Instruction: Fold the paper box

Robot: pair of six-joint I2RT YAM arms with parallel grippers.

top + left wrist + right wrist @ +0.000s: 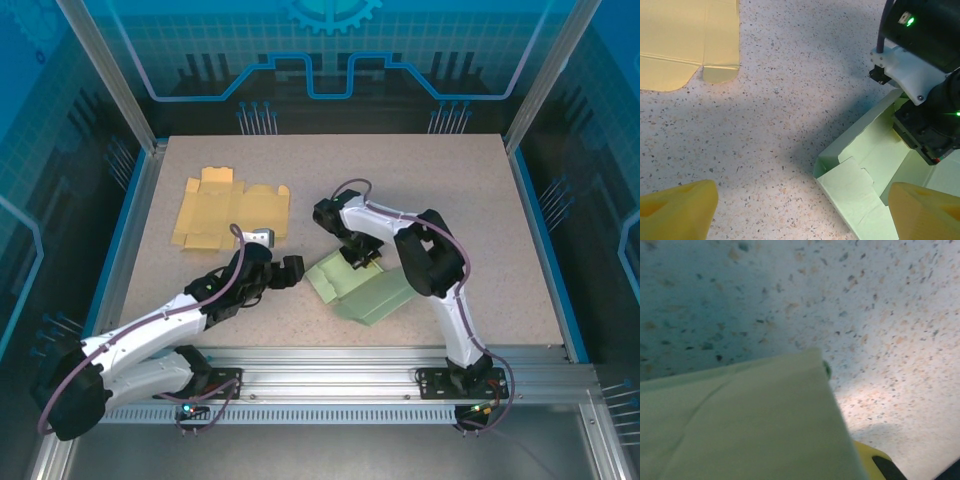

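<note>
The paper box (362, 292) is pale green and partly folded, lying on the table right of centre, with raised walls and an inner flap (852, 182). My right gripper (362, 256) reaches down at the box's far wall and is shut on a green panel (740, 425). That panel hides most of its jaws, leaving one yellow finger (872, 460) showing. My left gripper (291, 270) hovers low just left of the box, open, with nothing between its yellow fingertips (677, 210). The box's near corner lies below and to the right of them.
A flat, unfolded yellow cardboard blank (230, 208) lies at the back left of the table, and its edge (687, 45) is ahead of my left gripper. Speckled tabletop (450, 190) stretches behind and to the right. Metal frame rails border the table.
</note>
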